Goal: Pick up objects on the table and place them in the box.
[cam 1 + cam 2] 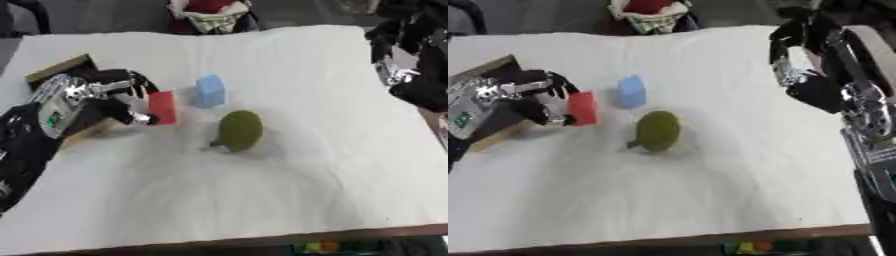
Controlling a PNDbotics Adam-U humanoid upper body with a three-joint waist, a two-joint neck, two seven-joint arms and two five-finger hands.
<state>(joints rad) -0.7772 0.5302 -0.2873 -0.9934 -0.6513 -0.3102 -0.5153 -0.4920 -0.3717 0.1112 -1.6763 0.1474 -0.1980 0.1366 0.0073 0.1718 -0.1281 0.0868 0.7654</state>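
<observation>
A: The left hand point(122, 102) has its fingers curled round the red block point(163, 107), pinching it upright just over the white counter point(289, 200), right beside the wooden box point(61, 67) at the left edge.

B: And the other one?

A: The right hand point(798, 55) hangs at the far right, well apart from everything; its fingers look bent and hold nothing, I'd say.

B: What could spoil it from here?

A: My guess: the arm itself covers most of the box, so the block may catch the rim or drop outside it. The blue block point(210, 90) sits just beside the red one, so a swing that way might knock it over. The green fruit point(239, 130), pear-like and lying on its side, looks likely to roll if bumped.

B: How many things in all?

A: One red block, one blue block, one green fruit, one box. What is inside the box, I can't tell.
</observation>
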